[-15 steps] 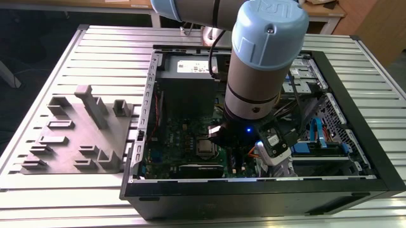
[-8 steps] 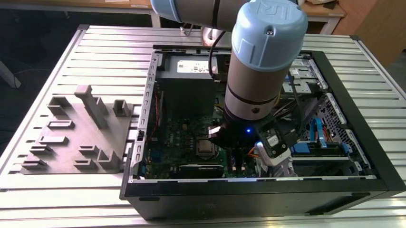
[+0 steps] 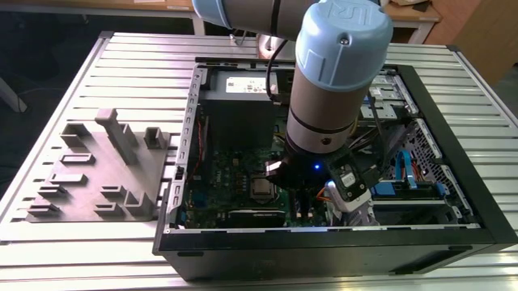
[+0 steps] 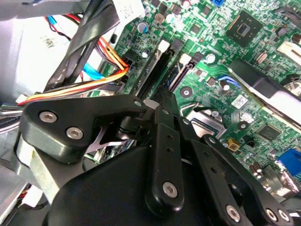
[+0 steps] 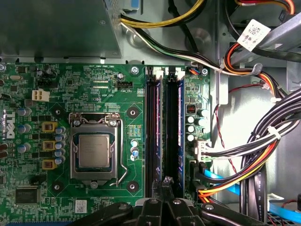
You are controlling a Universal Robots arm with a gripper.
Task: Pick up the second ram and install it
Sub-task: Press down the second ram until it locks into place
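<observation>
The second ram (image 5: 174, 127) is taken to be the dark slim stick that stands on edge in one of the two long slots of the motherboard (image 5: 94, 84), the slot nearer to the cables. Whether it is pressed fully down cannot be told. The other long slot (image 5: 151, 127) runs just beside it, parallel. In both wrist views the gripper (image 5: 165, 181) (image 4: 162, 100) is placed at one end of this pair of slots, with its fingertips drawn together into one narrow point. No gap is seen between them, and contact with the stick cannot be confirmed.

On the other side of the slots the processor socket (image 5: 94, 150) is seen under its metal frame. On the ram's side a thick bundle of cables (image 5: 254, 160) is packed near the slots, so little free room is left there.

In the exterior view the arm (image 3: 324, 91) is lowered from above into the open computer case (image 3: 453, 200), whose walls rise around the board on all sides. The case is laid on a table (image 3: 137, 54) of pale metal slats. Beside it, toward the exterior view's left, a grey holder (image 3: 89, 176) with upright blocks is placed, just beside the case wall. Bare slats remain behind the holder. Behind the table a wooden desk (image 3: 413, 18) and a dark floor are seen.
</observation>
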